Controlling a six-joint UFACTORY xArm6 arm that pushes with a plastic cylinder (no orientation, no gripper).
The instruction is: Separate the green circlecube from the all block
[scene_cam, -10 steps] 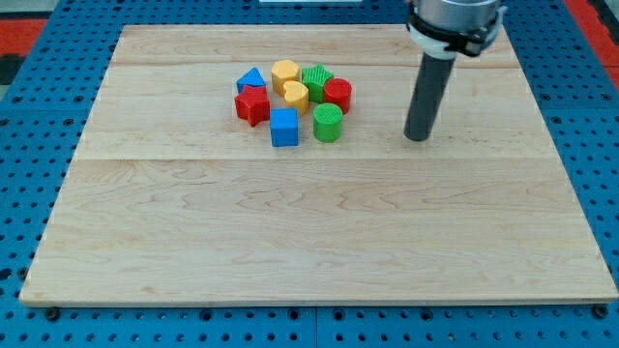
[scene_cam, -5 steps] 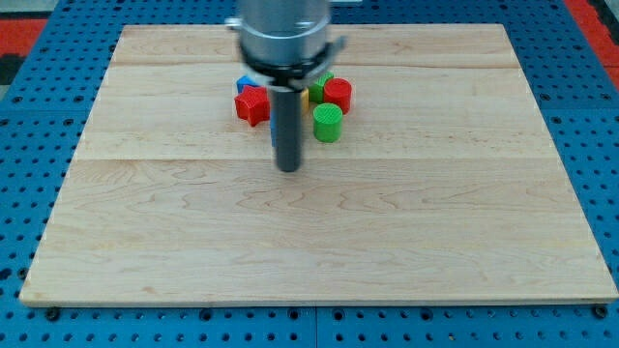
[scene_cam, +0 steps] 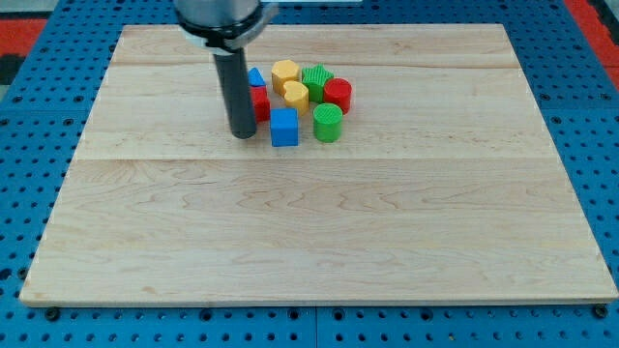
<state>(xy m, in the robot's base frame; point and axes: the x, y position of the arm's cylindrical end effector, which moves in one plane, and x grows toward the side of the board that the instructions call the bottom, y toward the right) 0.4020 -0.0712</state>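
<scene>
The green round block (scene_cam: 328, 123) stands at the lower right of a tight cluster near the top middle of the wooden board (scene_cam: 309, 222). It sits just below a red round block (scene_cam: 338, 95) and right of a blue cube (scene_cam: 284, 127). A green star-like block (scene_cam: 316, 79), a yellow hexagon (scene_cam: 284, 73) and a yellow heart (scene_cam: 296, 95) lie above. My tip (scene_cam: 242, 134) rests on the board at the cluster's left, just left of the blue cube. The rod hides the left part of a red star (scene_cam: 259, 101) and a blue triangle (scene_cam: 256, 76).
The board lies on a blue pegboard (scene_cam: 29, 145) that surrounds it on all sides. The arm's grey collar (scene_cam: 221, 17) hangs over the board's top left part.
My tip has swept from the cluster's right, across below it, to the cluster's left side. The blocks have not visibly moved.
</scene>
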